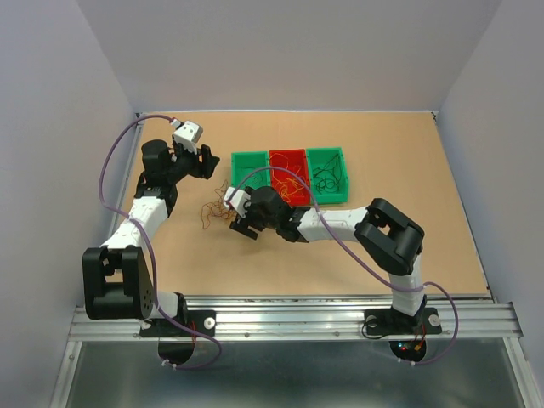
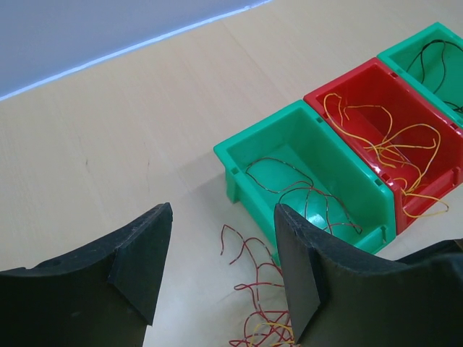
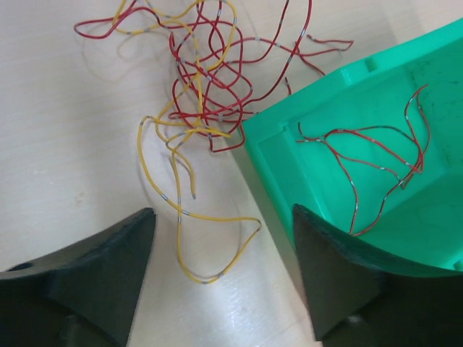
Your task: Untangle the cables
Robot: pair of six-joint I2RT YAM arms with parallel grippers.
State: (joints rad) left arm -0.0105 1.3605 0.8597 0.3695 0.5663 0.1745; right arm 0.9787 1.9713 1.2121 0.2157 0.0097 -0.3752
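Note:
The cables [image 1: 218, 206] are a small clump of thin red and yellow strands on the table, left of the bins. My left gripper [image 1: 204, 161] is open and empty above the clump's far side. In its wrist view, red strands [image 2: 262, 303] lie between its fingers [image 2: 221, 271]. My right gripper [image 1: 240, 223] is open and empty at the clump's near right. In its wrist view [image 3: 224, 271] a yellow loop [image 3: 210, 215] lies between the fingers and the red tangle [image 3: 210, 94] lies beyond.
Three bins stand in a row. The left green bin [image 1: 249, 161] [image 2: 253, 155] [image 3: 289, 137] holds red strands, the red bin [image 1: 287, 155] [image 2: 340, 87] yellow ones, the right green bin [image 1: 327, 153] [image 2: 405, 50] dark ones. Grey walls enclose the table.

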